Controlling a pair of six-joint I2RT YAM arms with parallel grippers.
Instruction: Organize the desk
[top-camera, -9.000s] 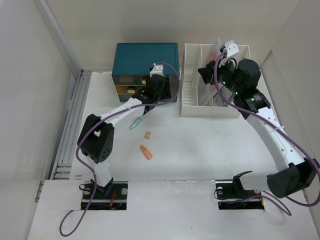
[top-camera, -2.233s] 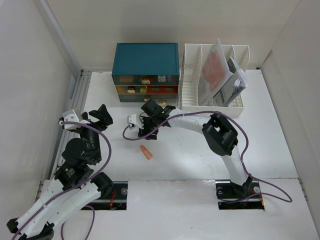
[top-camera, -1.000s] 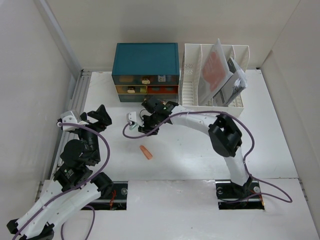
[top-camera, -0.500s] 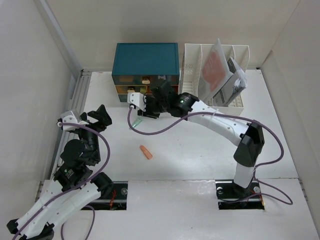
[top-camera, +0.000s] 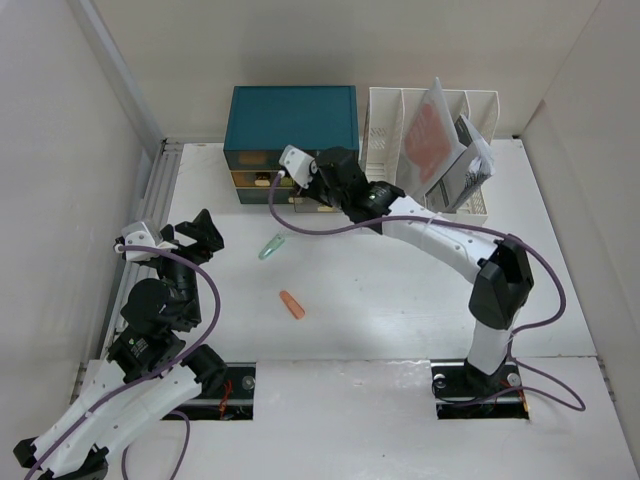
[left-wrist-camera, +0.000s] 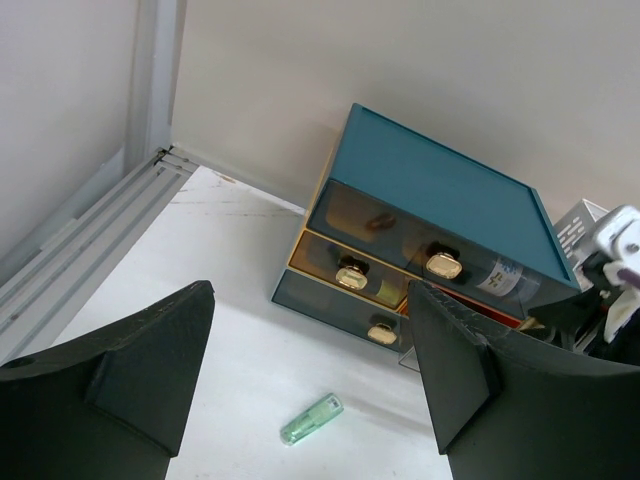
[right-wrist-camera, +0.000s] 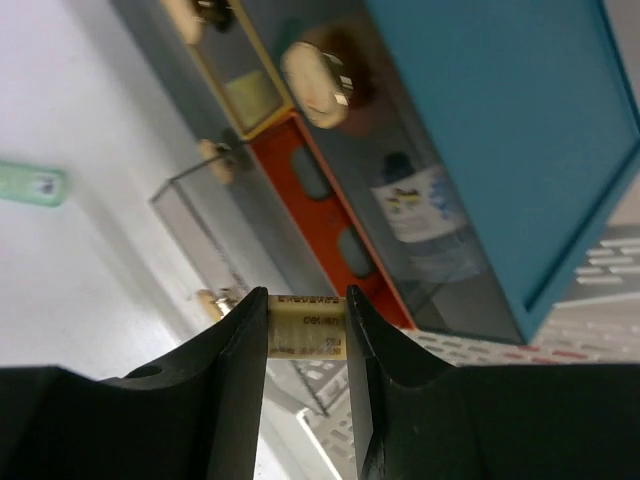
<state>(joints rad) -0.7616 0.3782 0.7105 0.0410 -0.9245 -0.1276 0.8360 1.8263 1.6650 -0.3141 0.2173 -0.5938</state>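
Observation:
My right gripper (right-wrist-camera: 307, 300) is shut on a small beige eraser (right-wrist-camera: 307, 325) printed with dark lettering. It hovers just in front of the teal drawer cabinet (top-camera: 290, 120), near its orange drawer (right-wrist-camera: 322, 210) and a clear drawer (right-wrist-camera: 195, 215) that is pulled out. In the top view the right gripper (top-camera: 316, 192) is at the cabinet's lower right front. A green tube (top-camera: 271, 246) and an orange piece (top-camera: 292, 305) lie on the table. My left gripper (left-wrist-camera: 310, 292) is open and empty, held back at the left, looking at the cabinet (left-wrist-camera: 430, 225) and the green tube (left-wrist-camera: 313, 419).
A white file organizer (top-camera: 385, 205) holding papers stands right of the cabinet. A ribbed rail (top-camera: 150, 230) runs along the table's left edge. White walls close in on the left, back and right.
The right arm has lifted from the table's middle and swung back to the cabinet front with the eraser, uncovering the green tube. The left arm has risen and drawn back from the cabinet.

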